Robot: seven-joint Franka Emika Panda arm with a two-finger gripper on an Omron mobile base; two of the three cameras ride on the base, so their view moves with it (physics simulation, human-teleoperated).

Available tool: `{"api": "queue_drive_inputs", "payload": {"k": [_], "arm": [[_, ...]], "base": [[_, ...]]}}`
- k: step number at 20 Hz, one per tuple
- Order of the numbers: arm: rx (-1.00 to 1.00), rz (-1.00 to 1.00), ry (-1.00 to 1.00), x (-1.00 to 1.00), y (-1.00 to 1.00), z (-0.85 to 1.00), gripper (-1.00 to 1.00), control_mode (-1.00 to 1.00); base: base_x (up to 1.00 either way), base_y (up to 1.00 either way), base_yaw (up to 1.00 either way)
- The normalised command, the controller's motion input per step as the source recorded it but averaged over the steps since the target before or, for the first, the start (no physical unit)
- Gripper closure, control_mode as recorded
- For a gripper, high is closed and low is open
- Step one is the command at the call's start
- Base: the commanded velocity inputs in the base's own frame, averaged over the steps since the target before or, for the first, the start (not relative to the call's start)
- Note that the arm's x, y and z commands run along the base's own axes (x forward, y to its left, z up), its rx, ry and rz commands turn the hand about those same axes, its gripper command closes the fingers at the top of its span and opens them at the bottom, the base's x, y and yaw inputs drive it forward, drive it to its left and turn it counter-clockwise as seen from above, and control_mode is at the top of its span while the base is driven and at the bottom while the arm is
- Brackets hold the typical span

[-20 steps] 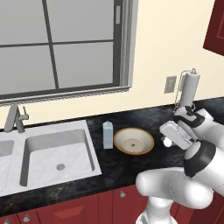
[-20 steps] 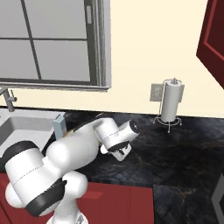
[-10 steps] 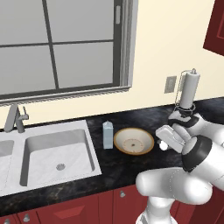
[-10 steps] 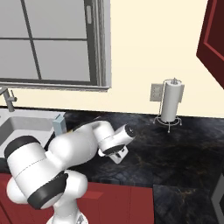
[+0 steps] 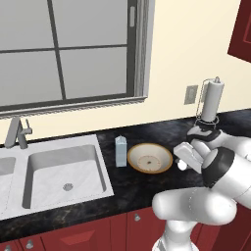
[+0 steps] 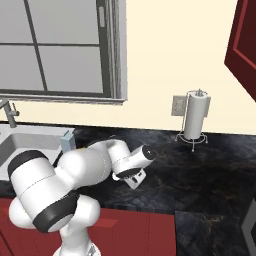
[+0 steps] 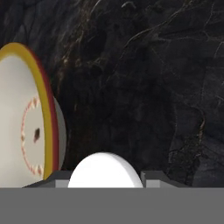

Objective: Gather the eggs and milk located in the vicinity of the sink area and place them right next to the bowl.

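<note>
A white rounded egg (image 7: 105, 169) sits between my gripper's (image 7: 105, 179) two finger tips, which are shut on it. From the left base view the egg (image 5: 182, 165) hangs low over the black counter, just right of the bowl (image 5: 149, 158), under my gripper (image 5: 183, 161). The bowl (image 7: 26, 131) has a tan rim and a cream inside with dark specks. The pale blue-white milk carton (image 5: 120, 151) stands upright between the bowl and the sink (image 5: 63, 169). My arm partly hides the milk (image 6: 67, 141) in the right base view.
A grey faucet (image 5: 14, 132) stands behind the sink at the left. A paper-towel roll (image 5: 212, 98) on a wire holder stands at the back right by the wall. Black counter (image 6: 200, 170) stretches to the right of my hand.
My hand has come down and to the left with the egg, ending closer to the bowl's right side. The milk and bowl have not moved.
</note>
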Motion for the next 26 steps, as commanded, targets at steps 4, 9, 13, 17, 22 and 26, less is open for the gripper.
{"api": "queue_drive_inputs", "payload": {"k": [4, 9, 13, 17, 22, 26], "arm": [[0.0, 0.0, 0.0, 0.07, 0.08, -0.03, 1.0, -1.0], [0.0, 0.0, 0.0, 0.16, 0.16, 0.0, 1.0, -1.0], [0.0, 0.0, 0.0, 0.04, 0.02, 0.0, 1.0, -1.0], [0.0, 0.0, 0.0, 0.0, 0.0, 0.0, -1.0, -1.0], [0.0, 0.0, 0.0, 0.0, 0.0, 0.0, -1.0, -1.0], [0.0, 0.0, 0.0, 0.0, 0.0, 0.0, -1.0, -1.0]], "base": [[0.0, 0.0, 0.0], [0.0, 0.0, 0.0], [0.0, 0.0, 0.0], [0.0, 0.0, 0.0], [0.0, 0.0, 0.0], [0.0, 0.0, 0.0]]}}
